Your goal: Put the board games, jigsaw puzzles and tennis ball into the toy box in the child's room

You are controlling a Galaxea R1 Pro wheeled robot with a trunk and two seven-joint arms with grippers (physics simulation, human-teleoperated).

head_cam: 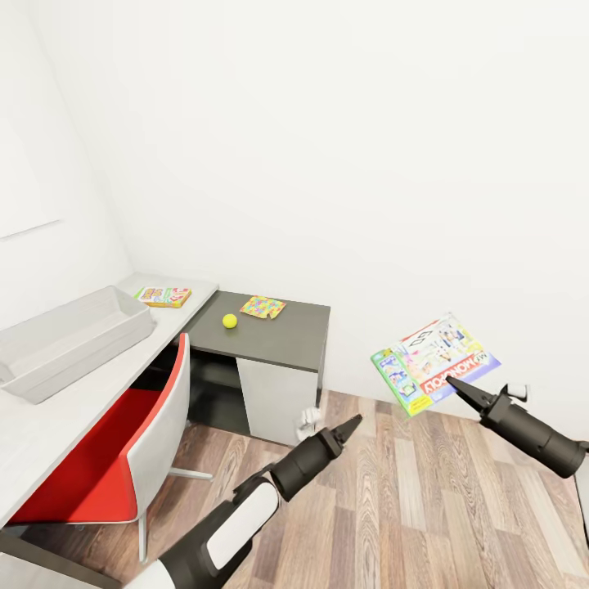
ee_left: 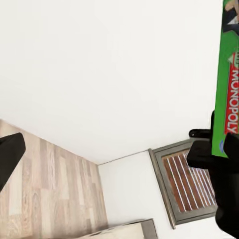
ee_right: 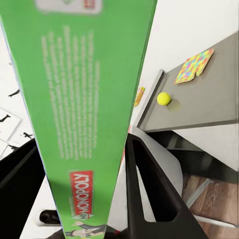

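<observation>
Right jaws (head_cam: 452, 384) closed on the Monopoly box (head_cam: 433, 361), gripping its lower edge, box lifted in the air over the wood floor (head_cam: 425, 507), tilted, printed face toward the head camera; seen in right wrist view as a green edge (ee_right: 89, 99) between the two black fingers (ee_right: 149, 189). Left jaws (head_cam: 353, 422) wide open, holding nothing, hanging over the floor, well apart from the box. Farther out, tennis ball (head_cam: 230, 321) on the dark surface (head_cam: 286, 335), near the coloured puzzle (head_cam: 263, 307). On the long light surface (head_cam: 49, 417), another game box (head_cam: 164, 295) at the far end, and the grey toy box (head_cam: 65, 339) beside it. Red chair (head_cam: 123, 442) pushed under this surface.
</observation>
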